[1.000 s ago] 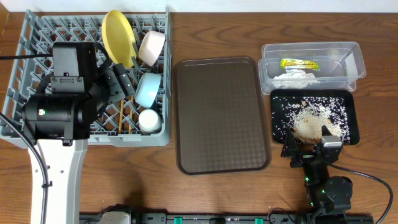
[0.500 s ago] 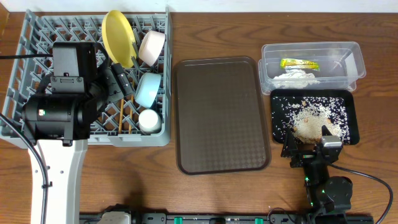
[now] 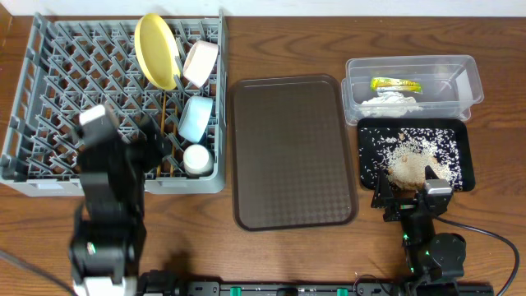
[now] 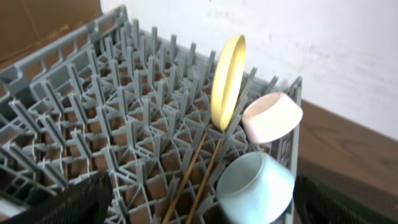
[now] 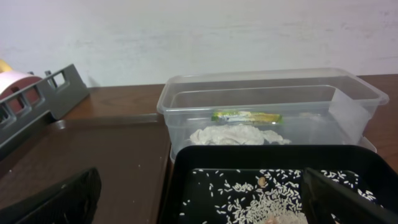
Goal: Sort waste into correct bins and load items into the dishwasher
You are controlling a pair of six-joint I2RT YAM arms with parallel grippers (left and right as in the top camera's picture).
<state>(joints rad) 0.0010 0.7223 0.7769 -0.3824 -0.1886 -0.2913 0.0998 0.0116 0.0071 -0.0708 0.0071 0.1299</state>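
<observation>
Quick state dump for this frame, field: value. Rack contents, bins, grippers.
dish rack: holds yellow plate, pink bowl, blue bowl, white cup, chopsticks
clear tub: wrapper, tissue
black tray: rice scraps
brown tray: between rack and bins
left gripper: open, holding nothing, over rack
right gripper: open, holding nothing, by black tray

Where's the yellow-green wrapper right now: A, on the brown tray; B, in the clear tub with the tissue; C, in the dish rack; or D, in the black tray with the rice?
B: the wrapper lies inside the clear tub, just behind the tissue, while the black tray holds only rice.
</observation>
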